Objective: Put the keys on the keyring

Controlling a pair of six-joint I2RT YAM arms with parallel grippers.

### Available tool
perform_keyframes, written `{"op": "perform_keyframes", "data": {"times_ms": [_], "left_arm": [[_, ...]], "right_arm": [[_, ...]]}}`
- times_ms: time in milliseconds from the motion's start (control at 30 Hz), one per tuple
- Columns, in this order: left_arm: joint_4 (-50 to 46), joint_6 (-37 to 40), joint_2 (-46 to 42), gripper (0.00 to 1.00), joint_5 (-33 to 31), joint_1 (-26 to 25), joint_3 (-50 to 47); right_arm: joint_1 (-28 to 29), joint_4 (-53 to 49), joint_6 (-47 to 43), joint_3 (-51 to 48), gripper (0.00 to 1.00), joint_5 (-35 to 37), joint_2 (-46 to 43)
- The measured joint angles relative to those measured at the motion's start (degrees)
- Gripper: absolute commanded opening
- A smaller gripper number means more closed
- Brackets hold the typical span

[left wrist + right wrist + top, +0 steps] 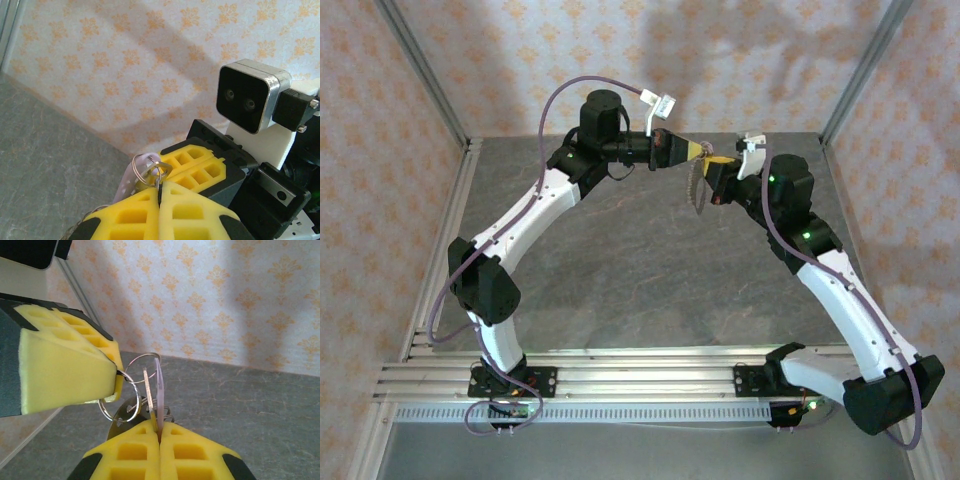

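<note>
Both arms met in mid-air over the table point(620, 280), toward 12 o'clock in the top view. The right gripper point(160, 434) was pressed together, pinching the key point(159, 382) edge-on, with the lilac head sticking up at 12 o'clock from the tips. The left gripper point(160, 195) was clamped too, nipping the keyring point(121, 402), which was thin metal loops. In the right wrist view the left fingers point(75, 367) sat at 9 o'clock of the key, with the loops up against it. Couldn't tell whether the key was threaded on.
</note>
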Motion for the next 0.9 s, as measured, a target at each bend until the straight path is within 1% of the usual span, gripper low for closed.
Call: {"op": "perform_keyframes", "data": {"times_ms": [200, 533, 700, 833, 900], "left_arm": [[0.0, 0.0, 0.0, 0.0, -0.1, 0.0, 0.0], [0.0, -0.2, 0.0, 0.0, -0.3, 0.0, 0.0], [0.4, -0.8, 0.0, 0.17, -2.0, 0.0, -0.1], [1.2, -1.3, 0.0, 0.24, -3.3, 0.0, -0.7], [1.5, -1.4, 0.0, 0.26, -4.2, 0.0, -1.3]], "right_arm": [[-0.3, -1.6, -0.5, 0.0, 0.0, 1.4, -1.0], [-0.5, -3.6, -0.7, 1.1, 0.0, 1.3, -0.9], [-0.5, -4.5, -1.2, 3.3, 0.0, 1.3, 0.9], [-0.9, -5.2, -1.2, 4.3, 0.0, 1.6, 3.5], [-1.0, -5.5, -1.2, 4.4, 0.0, 1.9, 4.7]]}}
